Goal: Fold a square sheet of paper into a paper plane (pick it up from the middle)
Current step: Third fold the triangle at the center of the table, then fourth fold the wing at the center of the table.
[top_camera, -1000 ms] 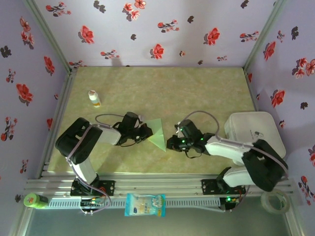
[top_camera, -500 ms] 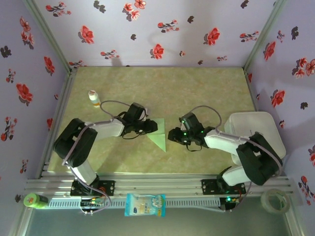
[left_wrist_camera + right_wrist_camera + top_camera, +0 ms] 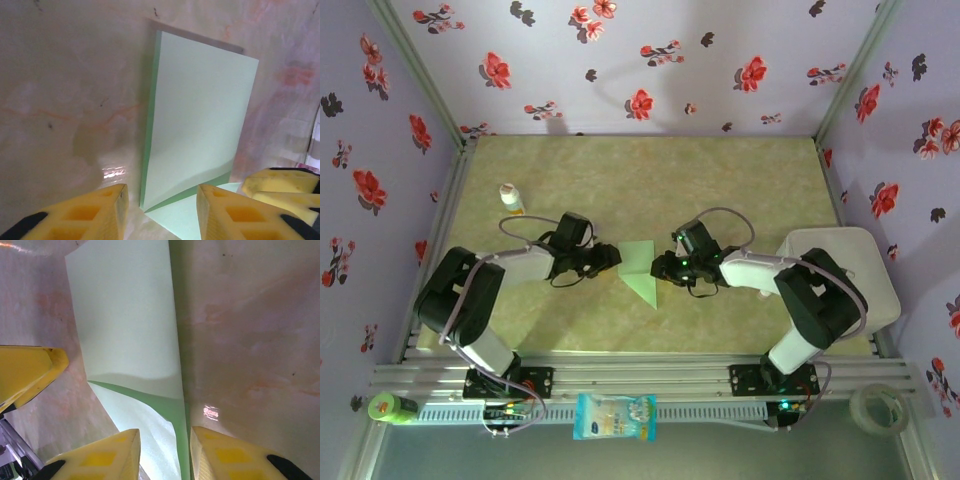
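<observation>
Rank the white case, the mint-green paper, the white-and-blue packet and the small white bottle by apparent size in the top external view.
1. white case, clearly largest.
2. white-and-blue packet, clearly bigger than the paper but probably lies nearer the camera.
3. mint-green paper.
4. small white bottle, smallest.

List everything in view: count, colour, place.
square sheet of paper: one, pale mint green, folded, table centre between the grippers
bottle: one, white with a yellowish base, far left of table
box: one, white, right side of table, partly behind the right arm
packet: one, white and blue, front rail
tape roll: one, clear, front right corner
round object: one, green, front left corner; cannot tell what it is
table: one, beige marbled
left gripper: one, yellow pads, open, left of paper
right gripper: one, yellow pads, open, right of paper
</observation>
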